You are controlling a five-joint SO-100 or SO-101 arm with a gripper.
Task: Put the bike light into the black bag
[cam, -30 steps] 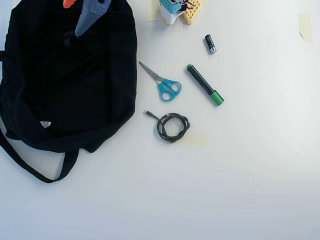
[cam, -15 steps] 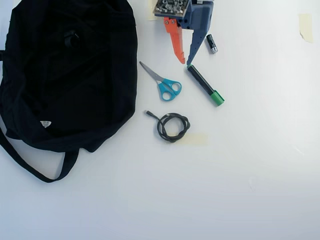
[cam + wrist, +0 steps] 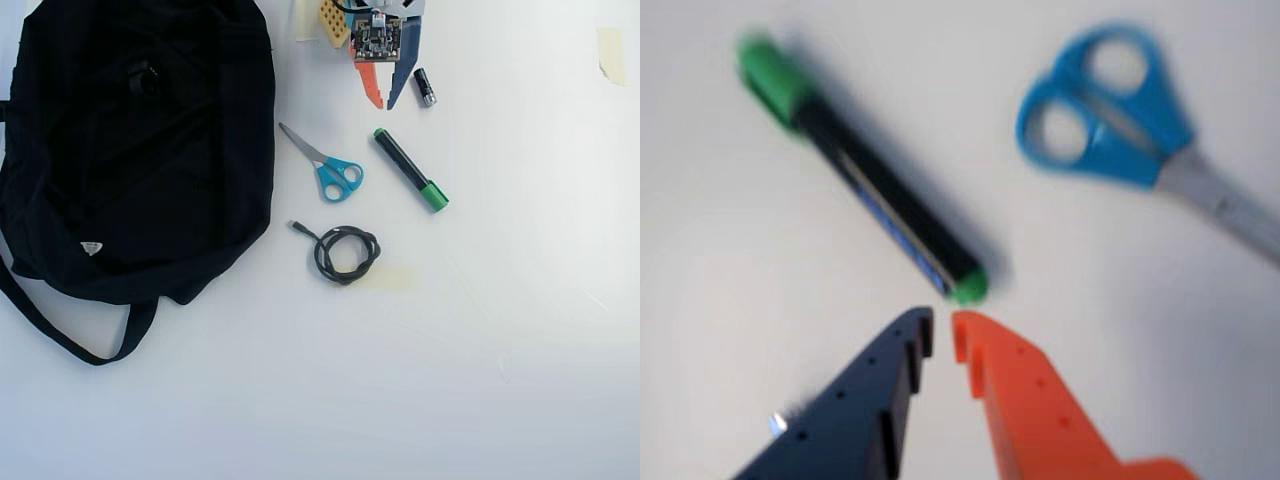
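The black bag [image 3: 130, 180] fills the left of the overhead view, its strap looping down at the lower left. A small dark lump [image 3: 143, 75] rests on the bag's upper fabric; it may be the bike light, but it is too dark to tell. My gripper [image 3: 385, 105] is at the top centre, well right of the bag, with the orange and blue fingers nearly together and nothing between them. In the wrist view the gripper [image 3: 942, 335] shows only a thin slit between the tips, just short of the marker's end.
Blue-handled scissors [image 3: 335, 175] [image 3: 1110, 110], a green-capped black marker [image 3: 410, 170] [image 3: 870, 180], a small black battery [image 3: 423, 87] and a coiled black cable [image 3: 345, 250] lie right of the bag. Tape pieces [image 3: 610, 50] sit on the white table.
The gripper left the spot over the bag, swung right to the top centre near the marker, then pulled back toward the top edge. The objects on the table stayed put.
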